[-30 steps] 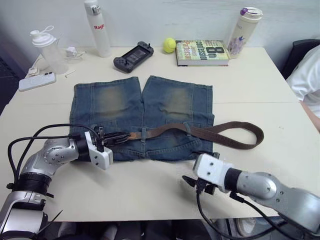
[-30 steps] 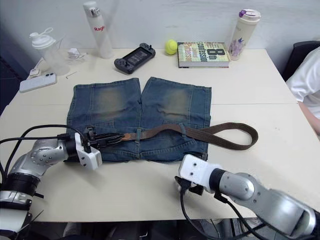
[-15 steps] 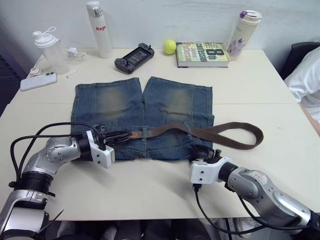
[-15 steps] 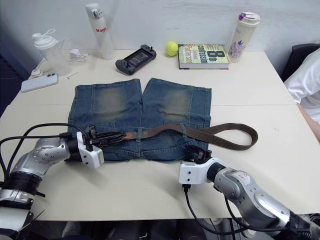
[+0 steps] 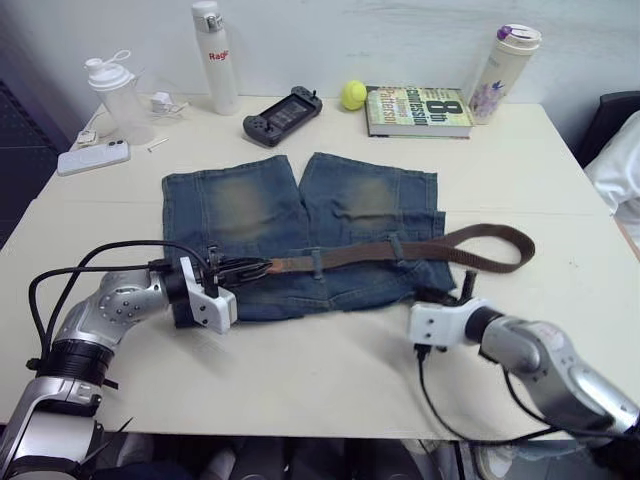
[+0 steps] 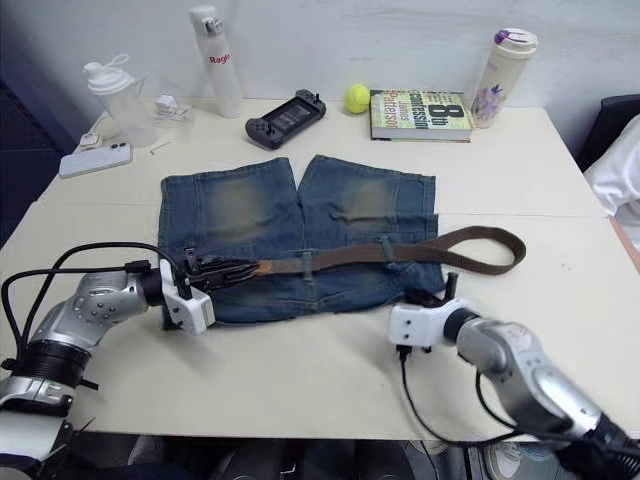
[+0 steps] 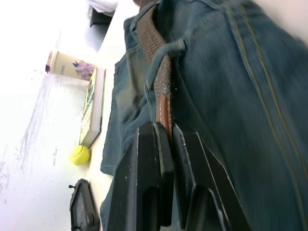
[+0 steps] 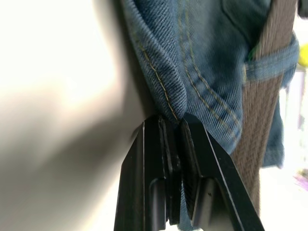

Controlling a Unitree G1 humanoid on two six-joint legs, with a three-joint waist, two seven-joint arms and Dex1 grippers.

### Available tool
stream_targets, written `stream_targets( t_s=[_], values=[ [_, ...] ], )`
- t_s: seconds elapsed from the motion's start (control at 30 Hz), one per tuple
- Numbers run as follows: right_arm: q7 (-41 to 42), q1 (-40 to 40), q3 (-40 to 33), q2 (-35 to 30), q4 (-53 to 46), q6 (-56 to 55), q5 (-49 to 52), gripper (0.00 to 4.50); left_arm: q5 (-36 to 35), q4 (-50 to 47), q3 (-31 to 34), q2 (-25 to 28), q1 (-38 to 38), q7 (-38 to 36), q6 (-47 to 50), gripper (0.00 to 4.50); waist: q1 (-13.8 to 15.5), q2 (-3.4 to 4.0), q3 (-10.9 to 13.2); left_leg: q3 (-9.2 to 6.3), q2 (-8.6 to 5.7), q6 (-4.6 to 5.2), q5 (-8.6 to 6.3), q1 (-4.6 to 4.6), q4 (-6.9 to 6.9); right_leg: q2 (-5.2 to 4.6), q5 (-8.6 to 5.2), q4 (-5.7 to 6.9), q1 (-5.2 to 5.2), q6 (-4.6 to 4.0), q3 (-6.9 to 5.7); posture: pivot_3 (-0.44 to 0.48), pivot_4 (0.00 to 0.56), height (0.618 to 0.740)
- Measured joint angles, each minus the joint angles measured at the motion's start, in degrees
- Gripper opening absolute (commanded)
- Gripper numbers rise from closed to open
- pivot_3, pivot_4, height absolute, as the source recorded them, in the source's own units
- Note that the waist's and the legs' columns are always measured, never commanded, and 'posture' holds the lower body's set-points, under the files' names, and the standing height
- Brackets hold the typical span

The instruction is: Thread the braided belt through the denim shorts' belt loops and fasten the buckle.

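The denim shorts (image 5: 250,205) lie flat in the middle of the table, waistband toward me. The braided belt (image 5: 360,255) runs along the waistband through two belt loops (image 5: 317,263) (image 5: 397,248), then curls back on itself past the shorts' right side (image 5: 520,245). My left gripper (image 5: 248,268) is shut on the belt's smooth brown tip (image 7: 165,113) at the left of the waistband. My right gripper (image 5: 458,288) is shut on the shorts' denim edge (image 8: 168,98) at the right waistband corner. I cannot make out the buckle.
Along the far edge stand a shaker bottle (image 5: 115,90), a white bottle (image 5: 216,55), a game controller (image 5: 282,103), a tennis ball (image 5: 353,94), a book (image 5: 418,110) and a tumbler (image 5: 510,60). A phone (image 5: 92,157) lies far left. A person's sleeve (image 5: 622,165) shows at the right edge.
My right gripper moved from in front of the shorts to the right waistband corner and closed on the denim. The left gripper kept its hold on the belt tip. The camera shifted slightly.
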Motion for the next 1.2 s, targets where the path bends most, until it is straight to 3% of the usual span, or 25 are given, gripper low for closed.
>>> stream_targets(
  t_s=[0.23,0.4,0.53,0.83,1.07,1.2],
  values=[
    [0.2,-14.3,-0.8,-2.8,31.3,-10.4,-4.9,0.04,0.1,-1.5,-0.1,-1.3,0.3,0.3,1.1,0.00,0.0,0.25,0.1,0.08,-0.02,0.04,-0.02,-0.01,0.04,-0.03,0.00,-0.02,0.00,0.00,-0.05,0.000,0.150,0.740],
    [0.1,-20.1,0.1,-2.4,40.2,-16.0,-7.4,0.04,0.3,-3.1,-0.1,-1.4,0.5,0.9,2.0,0.00,-0.3,0.32,0.2,0.13,0.02,0.03,-0.02,-0.01,0.03,-0.02,0.00,0.04,-0.04,0.00,-0.05,0.000,0.150,0.740],
    [1.1,-19.0,-0.9,-1.2,39.7,-17.2,-6.6,0.04,0.3,-3.9,0.0,-1.4,1.2,1.4,2.9,0.00,-0.3,0.32,0.2,0.13,0.03,0.03,-0.02,-0.01,0.03,-0.01,0.00,0.09,-0.06,0.00,-0.05,0.000,0.150,0.740],
    [9.2,-8.5,-6.8,3.6,19.8,-10.4,-0.5,0.04,0.5,-5.3,0.1,-1.3,2.7,1.9,4.1,0.00,-1.3,0.31,0.2,0.12,0.13,0.02,-0.02,0.10,0.05,0.06,0.00,0.14,0.03,0.00,-0.07,0.000,0.150,0.740],
    [8.5,-8.3,-7.0,4.1,19.7,-8.7,-1.5,0.04,0.5,-5.2,0.0,-1.3,2.2,1.9,4.1,0.00,-1.4,0.31,0.2,0.14,0.10,0.02,-0.02,0.13,0.06,0.02,0.00,0.15,0.05,0.00,-0.05,0.000,0.150,0.740],
    [8.0,-7.4,-11.2,5.1,19.9,-5.4,0.5,1.64,0.5,-5.1,0.0,-1.3,2.0,1.9,4.0,0.00,-1.3,0.31,0.2,0.14,0.06,0.02,-0.02,0.10,0.05,0.00,0.00,0.14,0.03,0.00,-0.04,0.000,0.150,0.740]
  ],
)
